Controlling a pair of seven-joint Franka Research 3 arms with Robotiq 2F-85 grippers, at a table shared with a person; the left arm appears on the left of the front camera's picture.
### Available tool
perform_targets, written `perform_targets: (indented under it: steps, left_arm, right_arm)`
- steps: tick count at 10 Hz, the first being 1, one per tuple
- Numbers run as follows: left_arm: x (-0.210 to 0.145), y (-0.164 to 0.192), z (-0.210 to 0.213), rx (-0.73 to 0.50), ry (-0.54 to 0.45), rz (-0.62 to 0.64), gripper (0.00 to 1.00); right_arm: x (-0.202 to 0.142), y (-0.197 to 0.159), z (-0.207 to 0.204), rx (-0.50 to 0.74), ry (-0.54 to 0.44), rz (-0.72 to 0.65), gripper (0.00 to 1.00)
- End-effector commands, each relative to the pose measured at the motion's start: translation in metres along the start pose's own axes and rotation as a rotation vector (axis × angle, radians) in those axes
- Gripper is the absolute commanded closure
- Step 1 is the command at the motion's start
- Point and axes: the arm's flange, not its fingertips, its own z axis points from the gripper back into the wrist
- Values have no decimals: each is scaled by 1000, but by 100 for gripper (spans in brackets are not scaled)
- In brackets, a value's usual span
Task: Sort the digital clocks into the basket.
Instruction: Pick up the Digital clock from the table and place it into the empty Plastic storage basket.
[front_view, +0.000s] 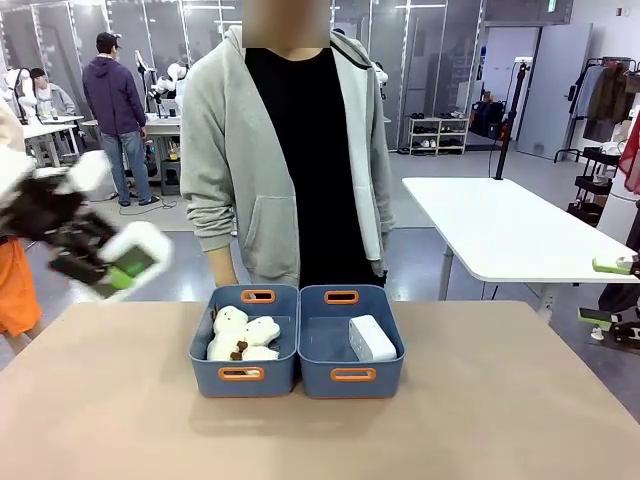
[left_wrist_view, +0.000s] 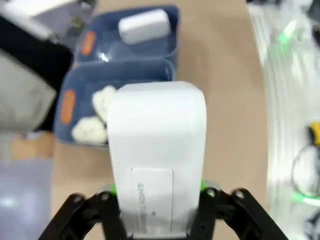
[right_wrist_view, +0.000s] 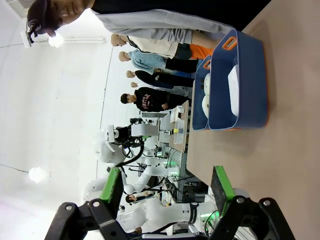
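The left gripper (left_wrist_view: 157, 190) is closed on a white clock (left_wrist_view: 156, 145). Its green pads press against the clock's two sides near the lower end, and the labelled back faces the wrist camera. From the front, gripper and clock hang in the air, blurred, well to the left of the basket (front_view: 352, 375) and higher than its rim.

A second clock (front_view: 371, 338) lies inside the basket, toward its right wall. A matching tub (front_view: 241, 374) touches the basket's left side and holds cream plush toys (front_view: 243, 338). A person in a grey hoodie (front_view: 230, 150) stands just behind the basket, at the far edge of the table (front_view: 500, 400).

The right gripper (right_wrist_view: 167, 192) has its jaws spread wide with nothing between the pads. It is over bare tabletop, well apart from the basket.
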Motion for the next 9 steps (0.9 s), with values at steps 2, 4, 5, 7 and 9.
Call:
perform_targets:
  steps: [2, 4, 5, 7, 9]
  left_arm:
    - [99, 45, -53, -7, 203, -315, 48]
    - [166, 49, -129, -90, 300, -508, 48]
    - [191, 49, -162, -105, 310, -570, 48]
    - [220, 55, -230, -85, 372, -678, 48]
    - [241, 66, -280, -33, 457, -728, 48]
  right_arm:
    - [1, 5, -1, 5, -9, -19, 10]
    - [1, 5, -1, 5, -9, -19, 10]
    - [1, 5, -1, 5, -9, -19, 10]
    - [1, 5, -1, 5, -9, -19, 10]
    - [1, 5, -1, 5, -9, -19, 10]
